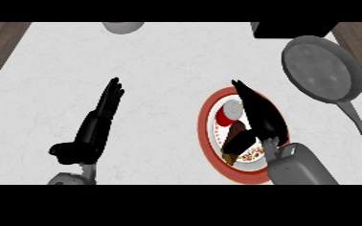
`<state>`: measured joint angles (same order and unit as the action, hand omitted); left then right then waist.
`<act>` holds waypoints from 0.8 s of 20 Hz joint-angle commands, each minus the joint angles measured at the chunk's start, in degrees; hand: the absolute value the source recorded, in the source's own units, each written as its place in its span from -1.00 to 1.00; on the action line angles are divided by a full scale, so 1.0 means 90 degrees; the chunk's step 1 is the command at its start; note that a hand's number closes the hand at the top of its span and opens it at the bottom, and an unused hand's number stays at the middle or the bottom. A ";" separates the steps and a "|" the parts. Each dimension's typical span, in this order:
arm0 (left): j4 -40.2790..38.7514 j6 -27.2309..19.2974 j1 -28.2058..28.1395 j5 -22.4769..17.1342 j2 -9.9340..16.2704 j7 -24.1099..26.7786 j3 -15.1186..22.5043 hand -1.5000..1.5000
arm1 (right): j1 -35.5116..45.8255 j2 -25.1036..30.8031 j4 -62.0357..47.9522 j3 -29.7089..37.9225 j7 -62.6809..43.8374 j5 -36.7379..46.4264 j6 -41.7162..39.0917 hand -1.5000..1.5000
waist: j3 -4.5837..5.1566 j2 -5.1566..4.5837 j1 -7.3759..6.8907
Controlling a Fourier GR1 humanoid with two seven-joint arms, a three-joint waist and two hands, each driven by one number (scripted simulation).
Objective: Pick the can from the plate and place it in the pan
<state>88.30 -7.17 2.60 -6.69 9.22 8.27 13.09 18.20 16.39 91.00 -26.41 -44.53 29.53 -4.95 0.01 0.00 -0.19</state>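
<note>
A red can (228, 113) with a pale top lies on a red-rimmed white plate (206, 124) at the lower right of the white counter. My right hand (259, 116) is over the plate just right of the can, fingers straight and pointing away from me, thumb (238, 139) reaching under the can. The fingers are not curled round the can. A grey pan (322, 72) with its handle (351, 115) pointing toward me sits at the right edge, beyond the plate. My left hand (99, 119) rests open at the lower left, fingers straight.
A grey round object (122, 27) is cut off at the counter's far edge. A black block (293, 28) sits at the far right corner behind the pan. Dark wood shows past the counter's left and right corners.
</note>
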 commanded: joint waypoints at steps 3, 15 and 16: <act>0.0335 0.0262 -0.0305 0.0009 -0.0054 0.0051 -0.0178 0.00 | -0.0193 -0.0363 -0.0280 0.0474 0.0573 0.0387 0.0102 -1.00 | -0.0001 0.0003 0.0003; -0.0056 0.0330 0.0257 0.0333 -0.0370 -0.0193 -0.0369 0.00 | 0.0845 -0.1291 -0.2780 0.1201 0.1271 0.0886 0.0227 -1.00 | -0.0001 -0.0015 -0.0027; 0.0388 0.0279 -0.0058 0.0427 -0.0416 -0.0335 -0.0370 0.00 | 0.0054 -0.1048 -0.1988 0.1177 0.1499 0.0960 0.0045 -1.00 | -0.0001 0.0001 0.0007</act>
<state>90.41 -5.23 2.19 -3.24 5.97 6.21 10.91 20.14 7.78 74.95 -17.26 -33.33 36.65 -3.91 0.03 0.05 -0.25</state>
